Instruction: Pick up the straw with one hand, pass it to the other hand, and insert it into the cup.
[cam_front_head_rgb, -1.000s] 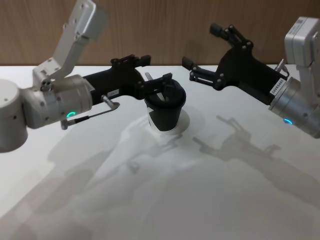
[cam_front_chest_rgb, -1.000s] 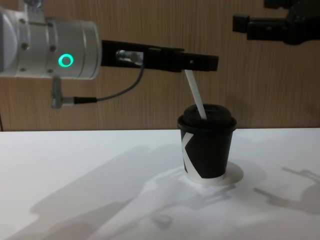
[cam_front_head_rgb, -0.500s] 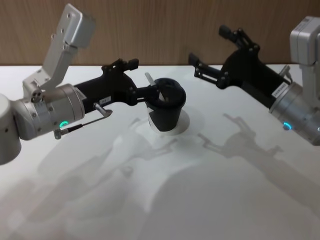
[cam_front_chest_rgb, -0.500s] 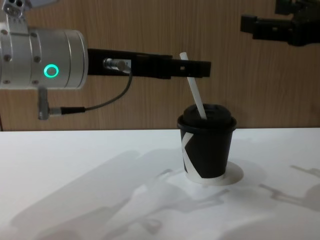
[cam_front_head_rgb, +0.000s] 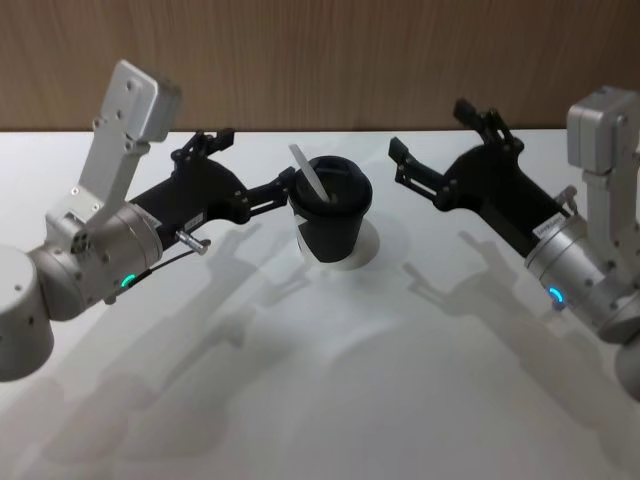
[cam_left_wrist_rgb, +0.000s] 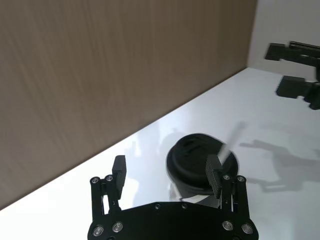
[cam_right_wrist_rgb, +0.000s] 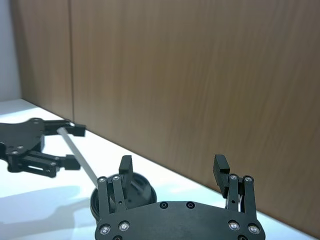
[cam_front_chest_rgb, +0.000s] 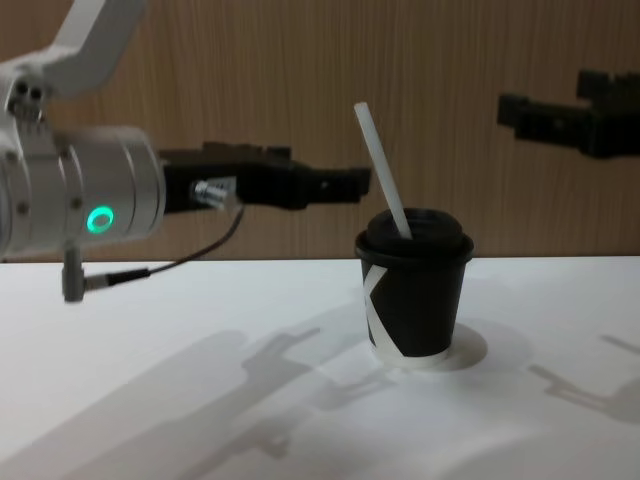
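On the white counter (cam_front_head_rgb: 330, 400) the cup (cam_front_chest_rgb: 415, 290) stands upright on its white base rim, lid on, near the middle and towards the far wooden wall. The straw (cam_front_chest_rgb: 382, 170) is in the lid's hole, leaning towards the robot's left with most of its length standing free above the dome, so the insertion looks done. Just to the left of the cup, the left gripper (cam_front_head_rgb: 245, 170), the one with the silver wrist and green ring light, hangs above the counter with its fingers spread wide and nothing between them; in the head view one fingertip (cam_front_head_rgb: 288, 181) sits close beside the straw's upper part, though contact cannot be made out. On the cup's other side, well apart from it and raised, the right gripper (cam_front_head_rgb: 440, 150) also has its fingers wide and empty. The risk now lies with the left arm: since the straw tilts towards it, any sideways drift or a finger brushing the tube on the way out could lever the straw out of the hole or tip the light cup over. Its thin cable (cam_front_chest_rgb: 190, 255) hangs low and could likewise snag. A straight retreat away from the cup seems safest.
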